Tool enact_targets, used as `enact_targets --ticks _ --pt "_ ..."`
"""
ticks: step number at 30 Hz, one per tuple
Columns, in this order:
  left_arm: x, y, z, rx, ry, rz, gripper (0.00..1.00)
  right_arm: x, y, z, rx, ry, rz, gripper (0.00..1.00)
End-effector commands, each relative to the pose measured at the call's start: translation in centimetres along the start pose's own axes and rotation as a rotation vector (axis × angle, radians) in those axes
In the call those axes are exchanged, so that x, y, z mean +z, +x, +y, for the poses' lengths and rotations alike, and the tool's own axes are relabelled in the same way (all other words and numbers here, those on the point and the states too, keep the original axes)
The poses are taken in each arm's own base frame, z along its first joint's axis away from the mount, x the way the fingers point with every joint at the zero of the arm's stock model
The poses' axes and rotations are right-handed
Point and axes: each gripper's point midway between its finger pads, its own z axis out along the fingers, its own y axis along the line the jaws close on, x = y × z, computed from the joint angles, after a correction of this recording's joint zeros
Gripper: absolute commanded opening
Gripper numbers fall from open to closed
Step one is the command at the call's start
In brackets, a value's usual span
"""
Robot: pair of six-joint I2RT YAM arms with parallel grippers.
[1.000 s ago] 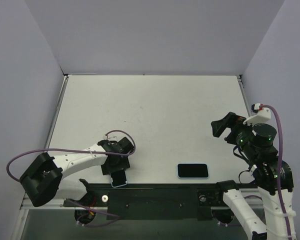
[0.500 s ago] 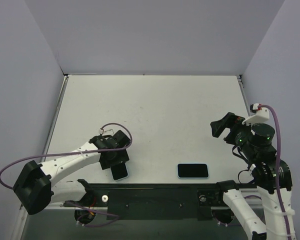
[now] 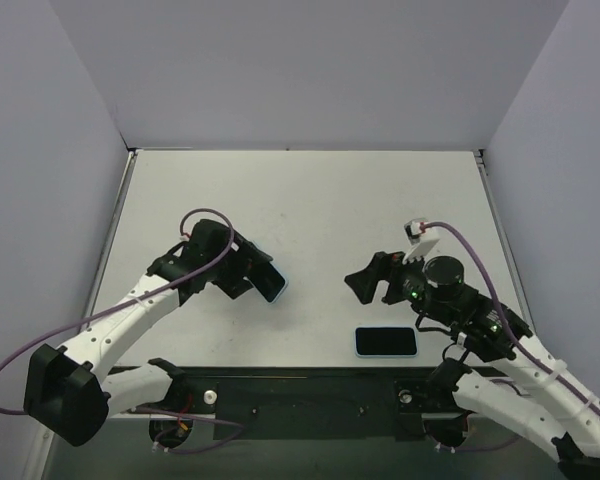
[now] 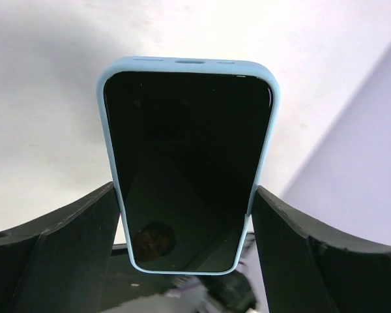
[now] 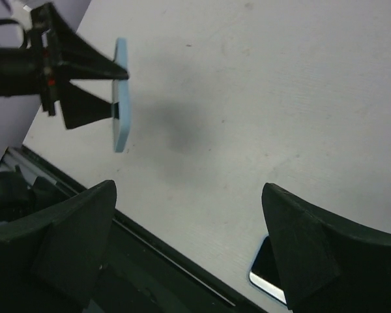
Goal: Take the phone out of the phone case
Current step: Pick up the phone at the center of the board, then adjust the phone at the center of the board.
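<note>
We've got the left gripper (image 3: 258, 279) clamped on the phone (image 4: 186, 163) in its blue case (image 4: 182, 62), mid-left of the top view, free end pointing right toward our empty, wide-open right gripper (image 3: 365, 284).

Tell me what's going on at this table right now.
The left gripper has clamped the phone by its long edges and holds it up off the table. The phone is not yet out of its light blue case. The right gripper is open and hangs in the air, holding nothing. Below it, a second blue-edged phone lies flat near the table's front edge.
</note>
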Motion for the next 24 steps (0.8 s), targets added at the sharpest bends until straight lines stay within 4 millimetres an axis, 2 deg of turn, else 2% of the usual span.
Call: enact_targets --ticks 1,2,3,4,5,6,8,14,19,24 --pt "-2.0 0.3 -9.6 -0.197 0.351 0.128 0.00 2.0 -1.3 6.2 -0.045 -0.117 -0.128 0.87" --pt "-2.2 0.4 -10.4 -0.235 0.382 0.146 0.00 2.3 -1.8 6.6 -0.062 -0.101 -0.167 0.87" --pt "-2.2 0.4 -10.5 -0.246 0.391 0.153 0.00 2.9 -0.1 7.7 -0.109 -0.107 -0.123 0.86" --pt "-2.6 0.4 -11.3 -0.271 0.426 0.163 0.00 3.3 -0.9 8.2 -0.101 -0.094 -0.171 0.85" --pt "-2.8 0.3 -11.4 -0.281 0.435 0.166 0.00 4.0 0.0 9.2 -0.124 -0.094 -0.149 0.82" --pt "-3.2 0.2 -11.7 -0.298 0.451 0.166 0.00 4.2 -0.6 9.4 -0.104 -0.068 -0.180 0.79" --pt "-3.8 0.2 -11.9 -0.321 0.471 0.172 0.00 5.5 0.0 10.3 -0.100 -0.053 -0.170 0.76" --pt "-5.3 0.6 -11.7 -0.370 0.499 0.196 0.00 7.8 0.4 10.5 -0.091 0.001 -0.223 0.71" --pt "-5.9 0.8 -11.6 -0.393 0.497 0.206 0.00 10.1 0.8 12.3 -0.089 -0.028 -0.243 0.67" --pt "-6.5 1.0 -11.8 -0.407 0.506 0.221 0.00 12.2 1.3 13.8 -0.089 -0.031 -0.227 0.52"
